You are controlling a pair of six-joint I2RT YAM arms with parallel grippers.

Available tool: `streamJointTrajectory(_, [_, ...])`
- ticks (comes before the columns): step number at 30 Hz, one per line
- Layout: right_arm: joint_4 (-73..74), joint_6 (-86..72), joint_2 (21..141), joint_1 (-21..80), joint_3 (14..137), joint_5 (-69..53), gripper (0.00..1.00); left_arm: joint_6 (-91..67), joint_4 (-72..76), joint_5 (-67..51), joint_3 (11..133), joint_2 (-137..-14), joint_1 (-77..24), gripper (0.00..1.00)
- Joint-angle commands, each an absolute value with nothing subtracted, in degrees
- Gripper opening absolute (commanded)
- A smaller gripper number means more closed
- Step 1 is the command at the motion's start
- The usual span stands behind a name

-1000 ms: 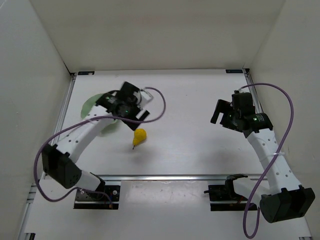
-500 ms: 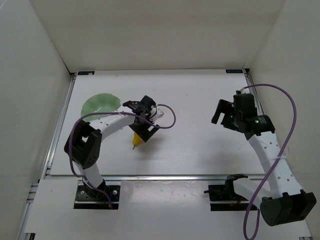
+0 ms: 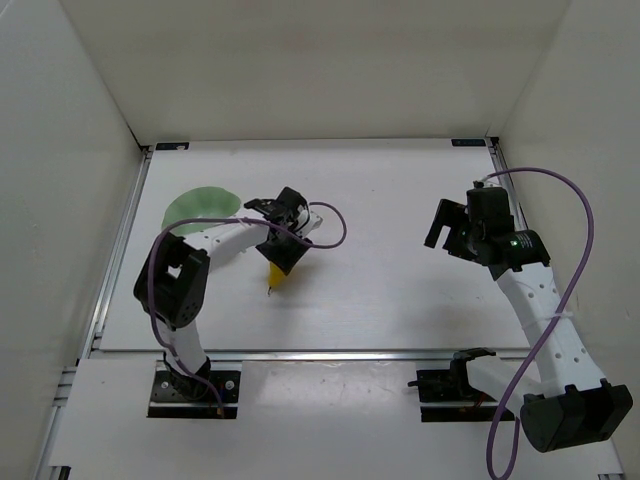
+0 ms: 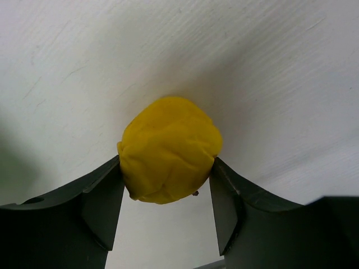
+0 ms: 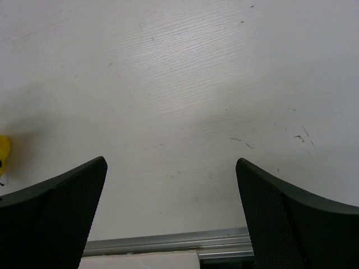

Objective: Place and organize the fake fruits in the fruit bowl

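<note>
White table [image 4: 263, 61] — yellow pear [image 4: 168, 148] sits pinched in the left hand [image 4: 166, 174].

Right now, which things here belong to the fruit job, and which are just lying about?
Belongs to the job: small yellow pear-shaped plastic fruit; pale mint-green shallow bowl with wavy rim; left gripper, shut on the fruit.
Just there: right gripper, open and empty; white table; metal rail along its near edge.

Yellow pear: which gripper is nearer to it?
Left. The left gripper grips the pear between its fingers; the right gripper hangs open far to its right.
</note>
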State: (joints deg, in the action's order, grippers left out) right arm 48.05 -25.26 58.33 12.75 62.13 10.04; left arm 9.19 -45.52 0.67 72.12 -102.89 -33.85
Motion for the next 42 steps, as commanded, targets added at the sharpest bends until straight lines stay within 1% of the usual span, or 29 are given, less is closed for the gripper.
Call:
streamJointTrajectory(1, [48.3, -24.7, 57.4, 12.6, 64.0, 11.1, 1.00, 9.6, -46.4, 4.9, 76.5, -96.3, -33.4, 0.10])
streamJointTrajectory(3, [48.8, -25.2, 57.9, 12.6, 64.0, 11.7, 1.00, 10.9, -46.4, 9.7, 79.2, -90.7, -33.1, 0.10])
streamJointTrajectory(4, [48.8, -25.2, 57.9, 12.6, 64.0, 11.7, 1.00, 10.9, -45.6, 14.5, 79.8, -88.9, -32.3, 0.10])
streamJointTrajectory(7, [48.8, -25.2, 57.9, 12.6, 64.0, 12.3, 1.00, 12.4, -44.5, 20.4, 81.7, -83.5, -25.9, 0.10])
streamJointTrajectory(8, [48.1, -24.6, 57.9, 12.6, 64.0, 12.3, 1.00, 13.6, -44.5, 20.9, 82.3, -82.9, -21.9, 0.10])
streamJointTrajectory(10, [44.7, -22.8, 58.7, 12.6, 64.0, 6.8, 1.00, 14.2, -44.5, 23.4, 81.7, -82.3, -18.6, 0.10])
streamJointTrajectory(12, [39.3, -21.5, 60.5, 12.6, 64.6, -2.7, 1.00, 14.8, -44.5, 23.4, 78.8, -81.7, -13.7, 0.10])
streamJointTrajectory(14, [36.7, -22.1, 64.8, 14.0, 67.4, -13.9, 1.00, 14.8, -44.5, 21.6, 76.5, -81.2, -10.8, 0.10])
streamJointTrajectory(18, [33.1, -23.9, 70.0, 19.1, 72.1, -11.6, 1.00, 13.4, -43.4, 15.7, 74.4, -83.3, -3.9, 0.10])
streamJointTrajectory(20, [31.4, -23.9, 72.4, 20.7, 73.7, -12.1, 1.00, 12.6, -42.6, 12.2, 74.9, -85.2, -2.6, 0.10])
streamJointTrajectory(24, [30.1, -24.4, 76.7, 24.3, 75.8, -12.7, 1.00, 11.1, -40.2, 11.7, 76.2, -89.2, -2.6, 0.10])
streamJointTrajectory(28, [30.1, -25.0, 77.4, 26.7, 77.1, -12.0, 1.00, 9.8, -38.8, 11.7, 78.7, -93.2, -2.6, 0.10])
streamJointTrajectory(33, [29.5, -25.0, 77.4, 27.3, 76.4, -11.3, 1.00, 9.2, -38.2, 12.2, 80.2, -97.7, -2.6, 0.10])
streamJointTrajectory(34, [29.5, -25.0, 77.4, 27.9, 76.4, -11.3, 1.00, 9.2, -38.2, 12.2, 80.2, -98.3, -2.6, 0.15])
streamJointTrajectory(35, [29.5, -25.0, 77.4, 27.9, 75.9, -11.3, 1.00, 9.2, -38.2, 12.2, 80.2, -98.8, -2.6, 0.28])
streamJointTrajectory(36, [29.5, -25.0, 77.4, 27.9, 75.8, -11.3, 1.00, 9.2, -38.2, 12.7, 79.7, -98.8, -2.6, 0.57])
streamJointTrajectory(37, [29.5, -25.0, 77.4, 27.9, 75.8, -11.3, 1.00, 9.2, -37.7, 12.7, 79.7, -98.2, -2.6, 0.99])
streamJointTrajectory(39, [29.5, -24.4, 77.4, 28.5, 75.8, -11.3, 1.00, 8.7, -37.2, 12.7, 79.2, -95.7, -2.6, 0.99])
streamJointTrajectory(42, [29.5, -23.9, 77.4, 28.5, 77.2, -11.3, 1.00, 8.1, -37.2, 14.0, 81.8, -92.0, -2.6, 0.99])
